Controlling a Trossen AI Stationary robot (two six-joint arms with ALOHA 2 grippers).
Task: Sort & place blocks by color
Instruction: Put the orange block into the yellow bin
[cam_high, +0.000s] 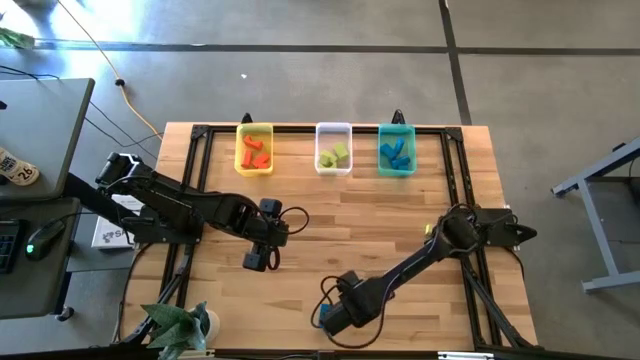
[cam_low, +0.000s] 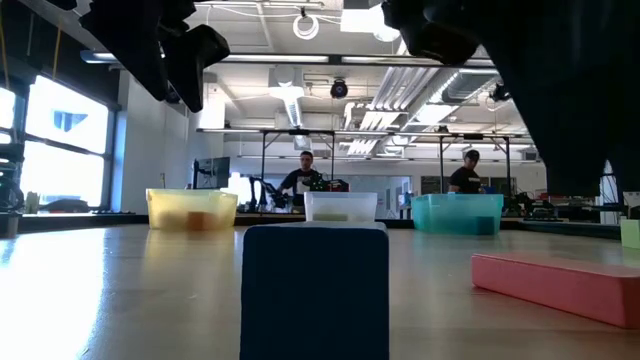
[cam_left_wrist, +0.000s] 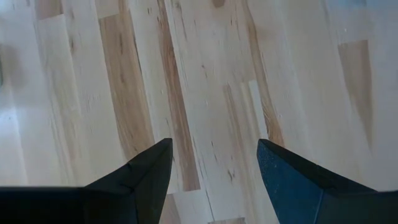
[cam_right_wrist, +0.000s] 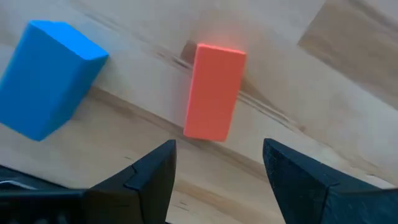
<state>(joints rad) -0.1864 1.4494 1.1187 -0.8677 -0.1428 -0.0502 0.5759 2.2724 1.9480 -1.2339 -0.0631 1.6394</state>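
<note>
A blue block and a red-orange bar lie flat on the wooden table near its front edge. They also show in the low view, the blue block up close and the red-orange bar to its right. My right gripper hovers open above them, with the bar just ahead of its fingertips; in the high view the right gripper is at the front middle. My left gripper is open over bare table left of centre, as its wrist view shows. A yellow-green block stands at the right.
Three bins stand in a row at the table's far edge: yellow with red-orange blocks, clear with yellow-green blocks, teal with blue blocks. Bare wood lies between the bins and the arms. People stand far off in the room behind.
</note>
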